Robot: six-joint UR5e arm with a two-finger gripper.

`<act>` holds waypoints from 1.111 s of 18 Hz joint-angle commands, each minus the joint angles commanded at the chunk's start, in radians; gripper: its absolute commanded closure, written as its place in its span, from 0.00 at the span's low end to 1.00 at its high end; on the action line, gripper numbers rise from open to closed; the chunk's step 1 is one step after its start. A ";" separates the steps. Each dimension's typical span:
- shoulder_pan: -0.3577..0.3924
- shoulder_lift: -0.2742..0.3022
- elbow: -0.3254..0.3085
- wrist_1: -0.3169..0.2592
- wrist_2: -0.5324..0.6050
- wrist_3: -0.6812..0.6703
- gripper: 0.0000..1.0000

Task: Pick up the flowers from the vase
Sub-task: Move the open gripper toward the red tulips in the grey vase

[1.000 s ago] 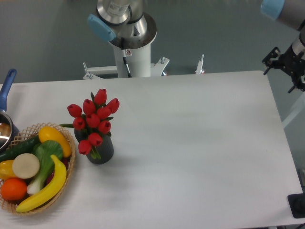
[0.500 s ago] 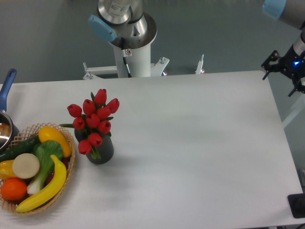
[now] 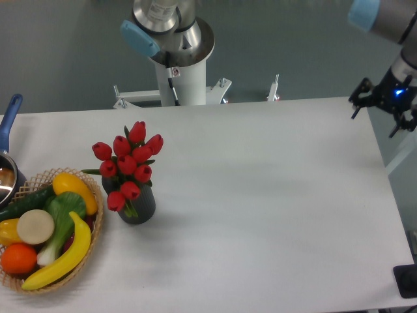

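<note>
Standing in the matte cylindrical vase [image 3: 139, 205]: smooth red flowers [image 3: 128, 161].

Robotics lab / test cell, not a home. Clues: industrial robot arm base [image 3: 176, 52] w/ grey-and-blue joints bolted on a white pedestal behind the far edge of a plain white table [image 3: 273, 208]; bare grey floor [image 3: 58, 52] around; metal brackets [image 3: 275, 88] along the far edge. Props look staged: wicker basket [image 3: 91, 244] of plastic-looking fruit & veg at near-left corner, blue-handled pot [image 3: 8, 150] at left edge, tulips [image 3: 127, 163] in a dark vase [image 3: 142, 205] beside the basket.
</note>
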 joint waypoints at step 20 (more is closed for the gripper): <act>-0.183 0.331 -0.477 0.140 -0.593 -0.017 0.00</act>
